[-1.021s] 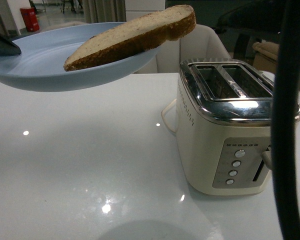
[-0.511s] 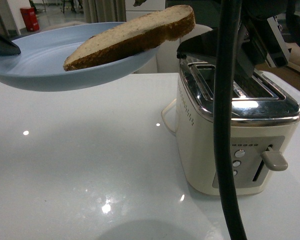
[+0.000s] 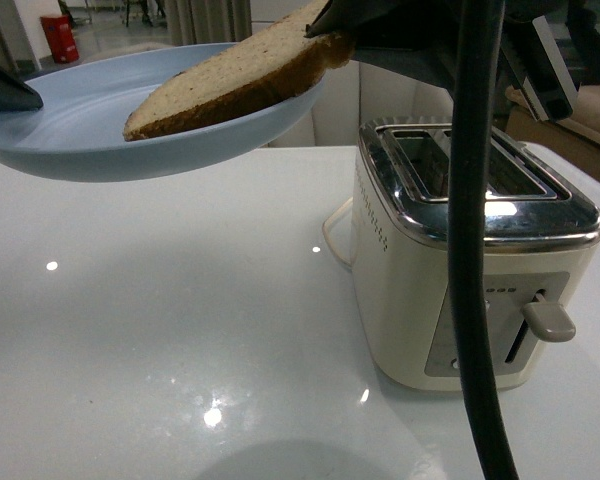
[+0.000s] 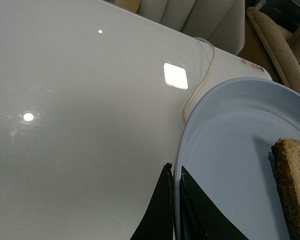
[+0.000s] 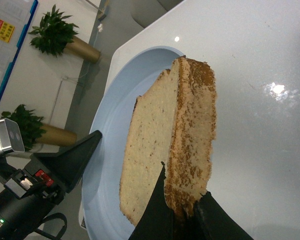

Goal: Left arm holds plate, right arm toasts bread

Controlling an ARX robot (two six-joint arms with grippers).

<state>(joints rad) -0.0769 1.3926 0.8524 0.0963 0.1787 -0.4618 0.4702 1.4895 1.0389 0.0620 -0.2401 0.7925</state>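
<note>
Front view: plate (image 3: 80,130) holds bread (image 3: 230,85), right end effector (image 3: 325,25) pinching its crust.

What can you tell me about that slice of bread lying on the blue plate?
The bread is a single slice with a pale, porous crumb and a darker brown crust, and it looks untoasted. It lies tilted: its lower end rests inside the plate, while its higher end sticks out past the rim towards the toaster. The right gripper pinches that raised end, one finger on either side. The left gripper clamps the plate's rim, apart from the bread.
</note>
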